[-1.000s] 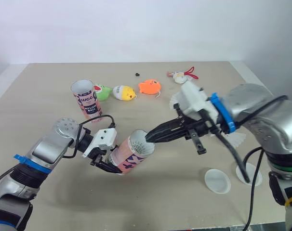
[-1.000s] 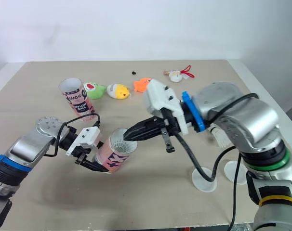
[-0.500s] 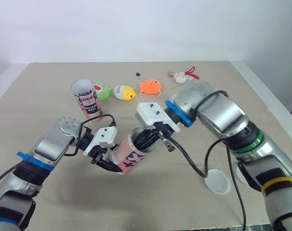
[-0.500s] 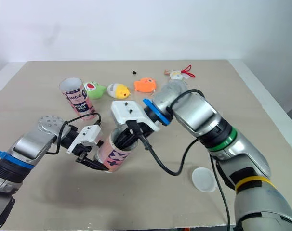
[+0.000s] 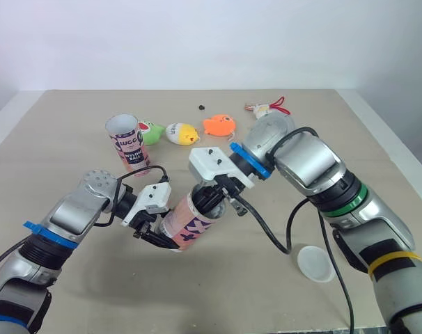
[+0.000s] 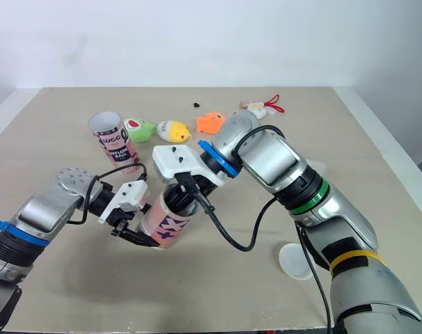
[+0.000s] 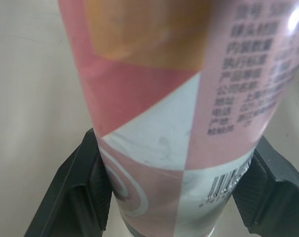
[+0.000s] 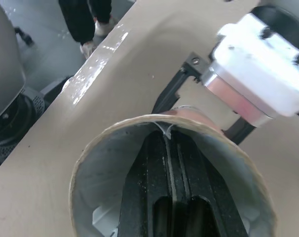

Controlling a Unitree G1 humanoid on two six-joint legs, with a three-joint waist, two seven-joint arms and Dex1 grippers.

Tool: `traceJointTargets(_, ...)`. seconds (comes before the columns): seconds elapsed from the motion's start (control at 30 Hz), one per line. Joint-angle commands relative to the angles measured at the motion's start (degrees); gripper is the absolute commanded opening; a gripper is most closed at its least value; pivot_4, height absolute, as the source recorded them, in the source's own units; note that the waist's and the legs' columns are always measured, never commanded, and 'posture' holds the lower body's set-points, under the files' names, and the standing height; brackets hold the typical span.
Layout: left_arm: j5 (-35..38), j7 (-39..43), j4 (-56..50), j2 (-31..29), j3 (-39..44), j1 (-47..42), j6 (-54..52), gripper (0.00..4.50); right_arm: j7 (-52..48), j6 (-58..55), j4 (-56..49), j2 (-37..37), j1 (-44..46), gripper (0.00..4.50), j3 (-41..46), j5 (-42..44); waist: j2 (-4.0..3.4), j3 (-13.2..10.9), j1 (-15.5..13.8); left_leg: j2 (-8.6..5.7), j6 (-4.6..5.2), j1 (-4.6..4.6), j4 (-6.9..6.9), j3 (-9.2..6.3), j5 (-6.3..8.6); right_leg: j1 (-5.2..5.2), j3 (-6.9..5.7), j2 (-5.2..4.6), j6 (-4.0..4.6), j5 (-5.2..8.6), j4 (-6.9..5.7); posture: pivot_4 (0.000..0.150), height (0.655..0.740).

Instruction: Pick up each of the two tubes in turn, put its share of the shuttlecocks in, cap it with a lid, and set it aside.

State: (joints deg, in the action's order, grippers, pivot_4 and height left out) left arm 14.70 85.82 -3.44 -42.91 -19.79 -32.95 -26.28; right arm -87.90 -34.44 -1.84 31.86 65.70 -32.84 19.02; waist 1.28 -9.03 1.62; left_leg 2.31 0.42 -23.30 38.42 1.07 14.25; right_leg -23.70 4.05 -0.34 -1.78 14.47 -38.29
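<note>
Nearest us, a white lid [image 5: 315, 263] lies flat on the surface [image 5: 72, 111], well apart from the work, so we judge capping is not yet due. The step in hand is loading the first tube.

Just beyond, the left claw [image 5: 157, 235] clamps the pink tube [image 5: 186, 223] low on its body. One finger sits on each side, and the tube is tilted off the surface with its mouth towards the other arm.

The right claw [image 8: 166, 140] reaches deep inside that mouth. Its fingers [image 8: 144, 177] are drawn together, with only a thin white sliver between them. We cannot tell whether that sliver is a shuttlecock it is gripping.

For the next move, we think the claw must let go of anything it may be carrying. It should then back straight out along the tube's axis without dragging the rim, while the left claw stays firm.

Farther off, the second tube [image 5: 127, 142] stands upright and open, untouched. Three small toys [image 5: 180, 133] lie beside it.
</note>
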Motion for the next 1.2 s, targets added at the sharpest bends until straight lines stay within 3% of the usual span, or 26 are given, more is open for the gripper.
traceJointTargets(0.03,0.3,-1.7,0.0,1.3,0.5,2.0,1.9,2.78,-1.6,-0.8,-0.9,3.1,1.2,0.03,6.0,1.8,-0.01,0.0,-0.4,-0.02,0.0,0.0,0.0,0.0,0.0,0.0,0.0,-0.03,-0.01,0.0,0.0,0.15,0.74)
traceJointTargets(0.23,-0.1,-3.7,2.6,3.5,2.9,5.2,8.9,2.78,-1.7,-4.6,-3.9,8.4,0.0,0.03,12.4,6.0,-0.02,0.0,-0.5,-0.23,0.0,-0.03,-0.01,-0.01,0.0,0.02,-0.02,-0.39,-0.15,0.06,0.02,0.15,0.74)
traceJointTargets(0.57,-0.3,-7.5,7.5,10.6,4.6,7.5,18.2,2.78,8.6,-13.8,-11.7,12.7,-9.1,0.03,27.0,14.5,-0.02,0.0,-0.9,-0.84,0.07,-0.04,0.13,-0.01,-0.08,0.33,-0.05,-1.25,-0.84,-0.09,0.25,0.15,0.74)
traceJointTargets(0.67,-0.4,-10.2,9.8,14.7,4.9,8.2,22.6,2.78,20.0,-18.6,-16.3,11.6,-14.8,0.03,37.4,17.9,-0.01,0.0,-0.9,-0.95,0.07,-0.08,0.14,0.06,-0.08,0.32,-0.04,-1.43,-0.97,-0.15,0.29,0.15,0.74)
traceJointTargets(0.8,0.2,-12.2,11.7,18.5,5.2,9.3,25.5,2.78,27.3,-21.3,-24.2,13.8,-25.0,0.03,45.0,20.2,0.03,0.0,-0.9,-0.99,0.07,-0.14,0.07,0.01,-0.07,0.27,-0.06,-1.46,-0.99,-0.15,0.32,0.15,0.74)
traceJointTargets(0.9,0.5,-12.2,12.7,19.6,5.0,10.0,26.6,2.78,30.5,-23.2,-28.1,15.7,-31.3,0.03,48.7,22.2,0.03,0.0,-0.7,-0.99,0.09,-0.15,0.02,-0.05,-0.06,0.26,-0.06,-1.4,-0.96,-0.13,0.31,0.15,0.74)
traceJointTargets(1.0,0.7,-11.6,13.3,20.0,4.1,11.8,26.4,2.78,30.1,-21.8,-32.2,22.0,-43.3,0.03,51.1,18.6,0.03,0.0,-0.6,-0.97,0.09,-0.12,0.0,-0.1,-0.06,0.31,0.01,-1.26,-1.0,-0.07,0.32,0.15,0.74)
traceJointTargets(1.1,1.0,-12.7,13.2,20.9,4.2,13.6,26.9,2.78,30.2,-21.2,-32.8,26.0,-50.5,0.96,54.1,18.0,0.04,0.0,-0.4,-0.98,0.11,-0.1,-0.01,-0.17,-0.03,0.38,0.01,-1.24,-1.04,0.06,0.33,0.15,0.74)
traceJointTargets(1.2,1.1,-13.7,11.8,21.3,4.4,15.5,27.5,2.78,30.1,-21.0,-34.1,27.5,-54.1,2.63,57.0,19.4,-0.01,0.0,-0.3,-0.96,0.12,0.0,0.0,-0.03,-0.03,0.4,0.16,-1.19,-1.13,0.08,0.32,0.15,0.74)
